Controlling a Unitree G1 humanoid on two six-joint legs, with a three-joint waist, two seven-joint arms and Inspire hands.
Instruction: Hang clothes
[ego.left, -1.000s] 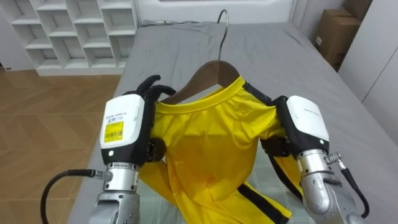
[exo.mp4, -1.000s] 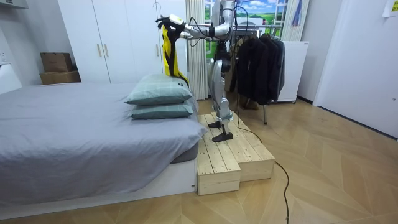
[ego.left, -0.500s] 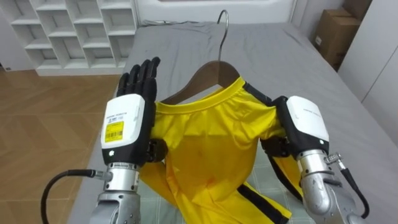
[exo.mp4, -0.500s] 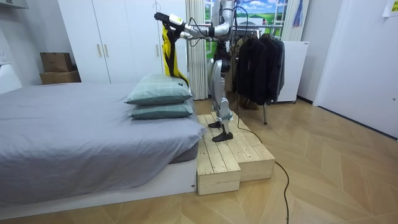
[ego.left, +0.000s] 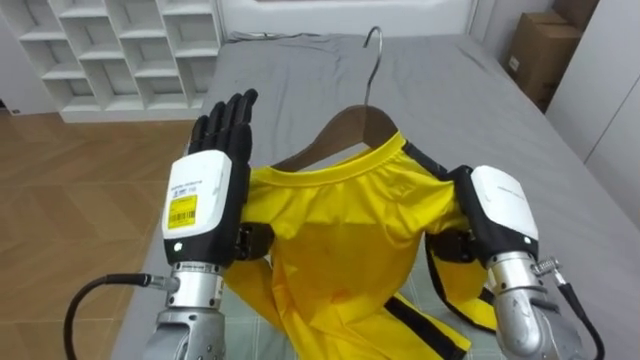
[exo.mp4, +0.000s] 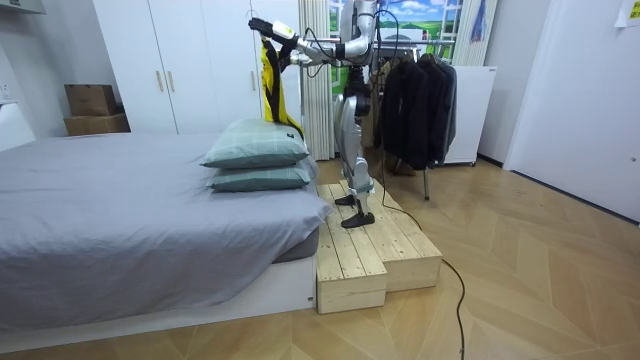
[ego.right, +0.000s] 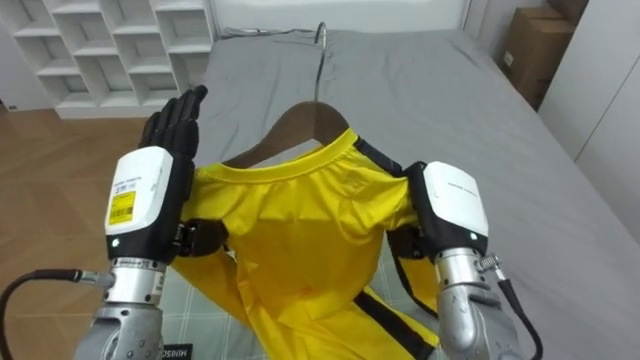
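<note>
A yellow shirt with dark trim hangs on a wooden hanger, whose metal hook points up. I hold it out in front of me, above the grey bed. My left hand is open beside the hanger's left shoulder, its fingers straight up and off the wood. My right hand is at the shirt's right shoulder, with its fingers hidden behind the cloth. In the room view the shirt hangs high over the pillows.
I stand on a wooden platform at the foot of the bed. A rack of dark clothes is behind me. White cube shelves stand at the left over wood floor, and a cardboard box at the right.
My left hand let go of the hanger's left shoulder and straightened its fingers. The hanger with the shirt and my right hand then shifted a little to the right.
</note>
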